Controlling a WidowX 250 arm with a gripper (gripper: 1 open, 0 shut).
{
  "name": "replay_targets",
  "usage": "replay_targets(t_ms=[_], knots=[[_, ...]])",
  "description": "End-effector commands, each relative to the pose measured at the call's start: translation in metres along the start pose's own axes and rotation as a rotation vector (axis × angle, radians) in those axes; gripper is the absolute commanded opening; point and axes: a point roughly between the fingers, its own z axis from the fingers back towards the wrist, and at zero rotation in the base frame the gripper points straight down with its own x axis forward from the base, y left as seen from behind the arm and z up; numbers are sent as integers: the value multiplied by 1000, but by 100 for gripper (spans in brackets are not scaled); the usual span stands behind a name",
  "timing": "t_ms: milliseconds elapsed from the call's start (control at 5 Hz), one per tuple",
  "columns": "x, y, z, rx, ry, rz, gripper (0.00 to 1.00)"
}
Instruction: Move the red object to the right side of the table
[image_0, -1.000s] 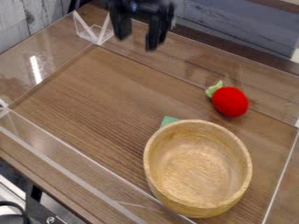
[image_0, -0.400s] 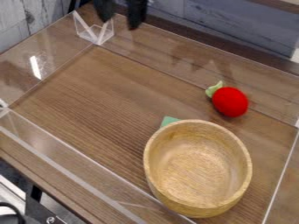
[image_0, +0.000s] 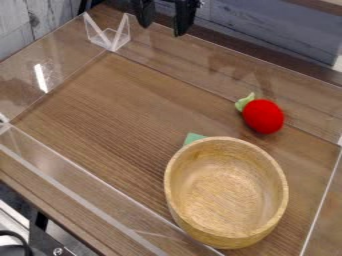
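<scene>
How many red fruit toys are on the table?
1. The red object lies on the right side of the table, just beyond the wooden bowl and apart from it. Something green peeks out behind the bowl, so a small thing could hide there.

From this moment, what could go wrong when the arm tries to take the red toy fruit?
1. The open gripper is at the far edge, well away from the red toy fruit, so its aim may drift on the way over.
2. The fruit is round and may roll off when a finger touches it.
3. The wooden bowl and the clear wall are close to the fruit, so the gripper could bump one of them.
</scene>
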Motion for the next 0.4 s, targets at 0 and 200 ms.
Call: replay_targets(t_ms=[0, 200], knots=[[7, 10, -4, 19, -42, 15, 100], [13, 24, -18, 35, -52, 40, 100]])
